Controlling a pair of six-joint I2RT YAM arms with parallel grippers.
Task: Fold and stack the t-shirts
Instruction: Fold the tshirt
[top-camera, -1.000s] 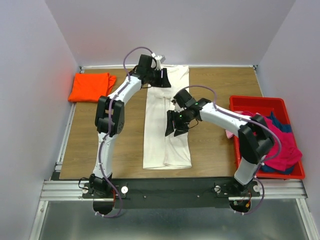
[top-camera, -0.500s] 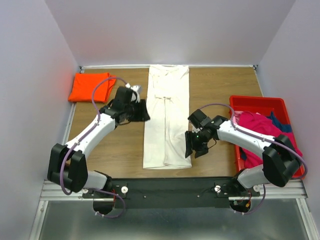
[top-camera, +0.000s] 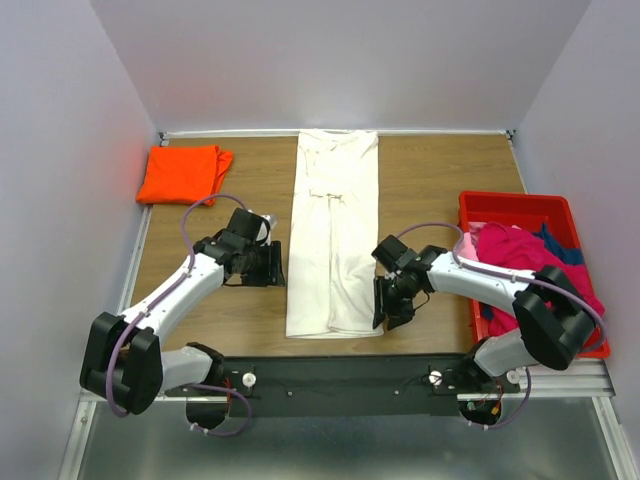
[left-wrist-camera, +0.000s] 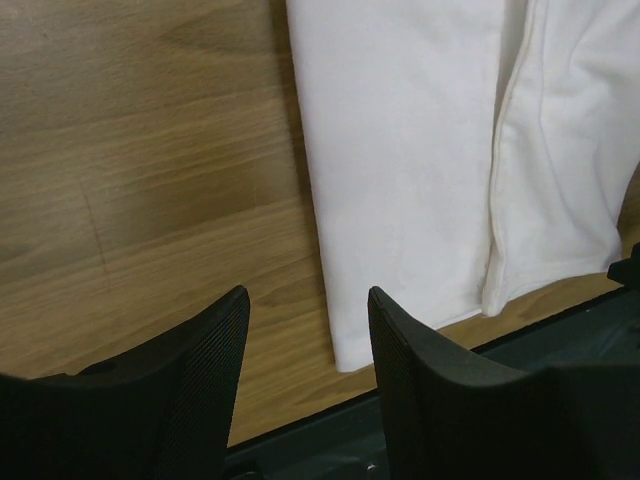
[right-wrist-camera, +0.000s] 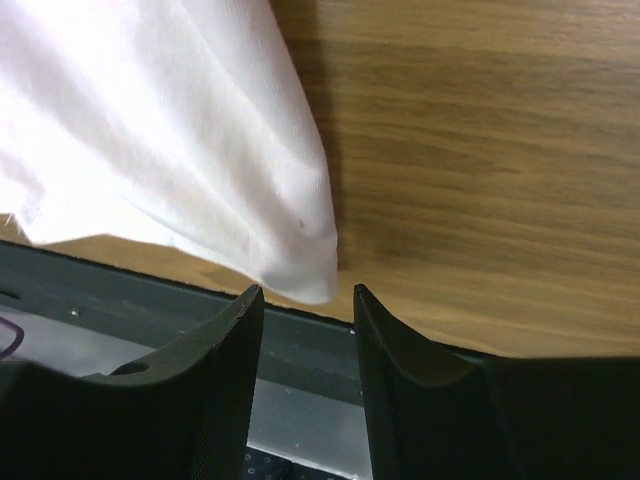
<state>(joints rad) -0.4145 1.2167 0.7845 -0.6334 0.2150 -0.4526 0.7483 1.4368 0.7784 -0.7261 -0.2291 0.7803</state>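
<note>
The cream-white t-shirt (top-camera: 335, 230) lies on the wooden table as a long narrow strip, collar at the far end. My left gripper (top-camera: 274, 267) is low beside its left edge, open and holding nothing; in the left wrist view the gripper (left-wrist-camera: 308, 292) points at the shirt's (left-wrist-camera: 420, 150) near left corner. My right gripper (top-camera: 383, 304) sits at the near right corner. In the right wrist view that gripper (right-wrist-camera: 307, 290) is open, with the shirt's (right-wrist-camera: 180, 130) corner just ahead of its tips. A folded orange t-shirt (top-camera: 183, 172) lies at the far left.
A red bin (top-camera: 510, 200) at the right edge holds a heap of magenta (top-camera: 530, 260), dark blue and pale pink shirts. The dark metal rail (top-camera: 340, 375) runs along the table's near edge, close under both grippers. Grey walls close in the table on three sides.
My left arm swung from the shirt's far end down to its near left side. The right gripper slid off the shirt's middle to its near right corner, jaws narrowing.
</note>
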